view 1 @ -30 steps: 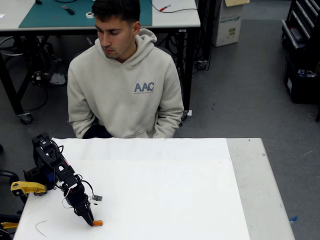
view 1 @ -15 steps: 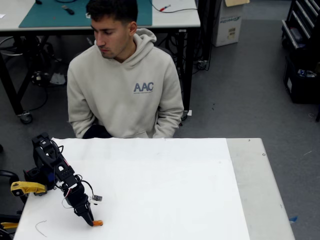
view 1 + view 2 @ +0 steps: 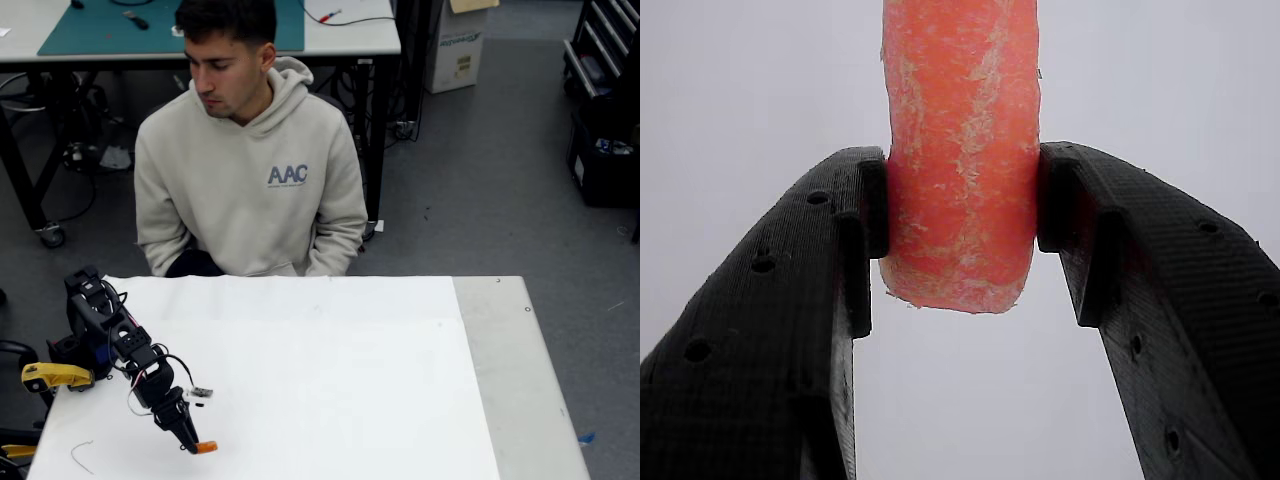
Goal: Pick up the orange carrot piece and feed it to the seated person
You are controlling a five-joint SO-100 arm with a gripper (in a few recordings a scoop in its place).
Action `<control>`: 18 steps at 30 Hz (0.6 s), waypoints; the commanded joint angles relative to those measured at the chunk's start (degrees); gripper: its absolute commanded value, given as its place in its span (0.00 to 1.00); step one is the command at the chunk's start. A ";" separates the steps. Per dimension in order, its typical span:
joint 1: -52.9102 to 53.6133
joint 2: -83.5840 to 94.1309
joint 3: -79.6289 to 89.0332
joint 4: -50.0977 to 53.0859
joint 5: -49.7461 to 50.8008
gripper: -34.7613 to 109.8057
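The orange carrot piece (image 3: pixel 960 150) stands between my two black fingers in the wrist view, pressed on both sides. In the fixed view my gripper (image 3: pixel 196 446) is shut on the carrot piece (image 3: pixel 206 447) near the front left of the white table (image 3: pixel 330 390), the orange end sticking out to the right. The black arm (image 3: pixel 120 345) leans down from its base at the left edge. The seated person (image 3: pixel 250 170) in a beige hoodie sits behind the table's far edge, looking down toward the arm.
A yellow clamp-like tool (image 3: pixel 55 376) sits at the table's left edge beside the arm base. A thin wire loop (image 3: pixel 82 456) lies at the front left corner. A grey strip (image 3: pixel 520 380) borders the white cover on the right.
The gripper with the carrot has shifted slightly right and forward on the table. The person's head has turned a little.
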 commanded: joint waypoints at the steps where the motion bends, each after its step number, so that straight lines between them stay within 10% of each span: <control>1: -2.72 1.76 -9.76 0.00 -0.44 0.22; 18: -32.78 23.29 -20.57 0.09 -0.62 0.22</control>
